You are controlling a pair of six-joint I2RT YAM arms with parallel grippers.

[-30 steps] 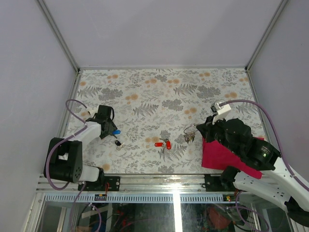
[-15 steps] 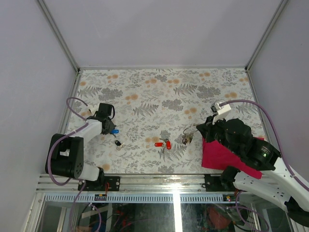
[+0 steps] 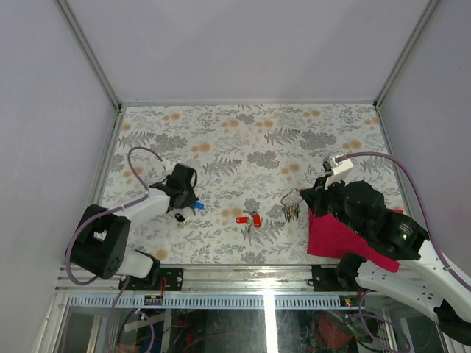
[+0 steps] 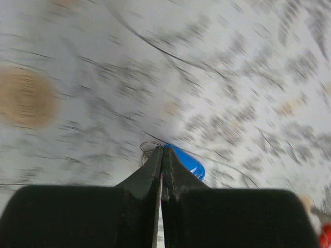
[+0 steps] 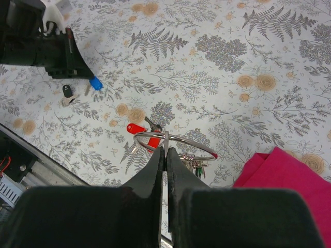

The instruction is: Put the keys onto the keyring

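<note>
My left gripper (image 3: 191, 199) (image 4: 162, 151) is shut on the blue key (image 3: 198, 205) (image 4: 189, 161). The key's blue head sticks out to the right of the tips, and its small wire loop (image 4: 149, 146) shows on the left. My right gripper (image 3: 300, 195) (image 5: 165, 150) is shut on the keyring (image 3: 291, 197) (image 5: 176, 142), holding the silvery ring well above the table. A green key (image 5: 199, 168) and small dark pieces hang from the ring. Two red keys (image 3: 249, 219) (image 5: 136, 128) lie on the floral table between the arms.
A small black tag-like piece (image 3: 179, 218) (image 5: 67, 91) lies near the left gripper. A red cloth (image 3: 335, 235) (image 5: 289, 175) lies under the right arm at the near right. Metal frame rails (image 3: 110, 158) edge the floral table.
The left gripper has gone from half open to shut on the blue key and has moved right with it. The right gripper and keyring have stayed put.
</note>
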